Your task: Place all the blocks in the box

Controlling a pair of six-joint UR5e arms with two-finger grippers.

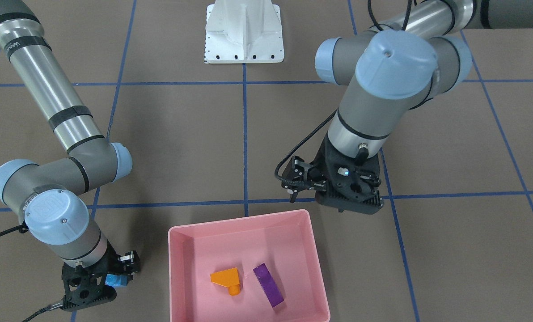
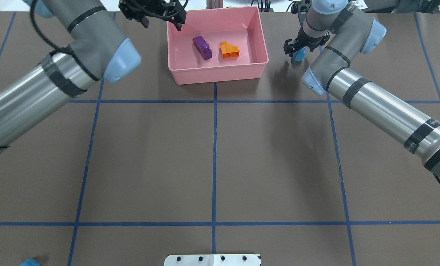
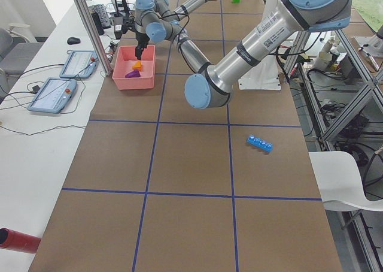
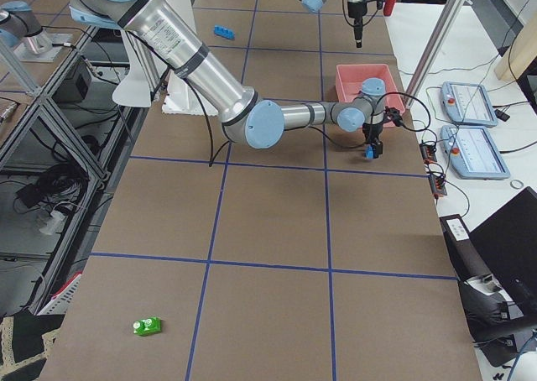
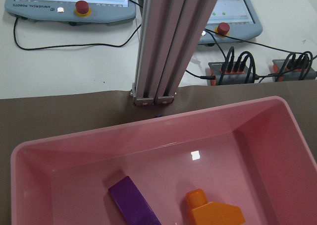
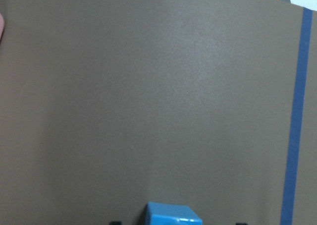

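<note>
Closing on the small blue block [image 2: 298,55] at the box's [image 2: 216,78] 3 o'clock in the overhead view, the right gripper [image 2: 296,50] faces likely light, stiff, slick plastic — best pinched across its flat sides — while the left gripper [image 2: 162,23] gapes empty at 10 o'clock.

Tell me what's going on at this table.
The two arms are putting toy blocks into the pink box. The purple bar and the orange block already lie inside it. The right gripper is closing on the small blue block, beside the box and not yet over it. The left gripper hangs open and empty at the box's other end. The long light-blue block and the green block lie out on the table, far from the box.
</note>
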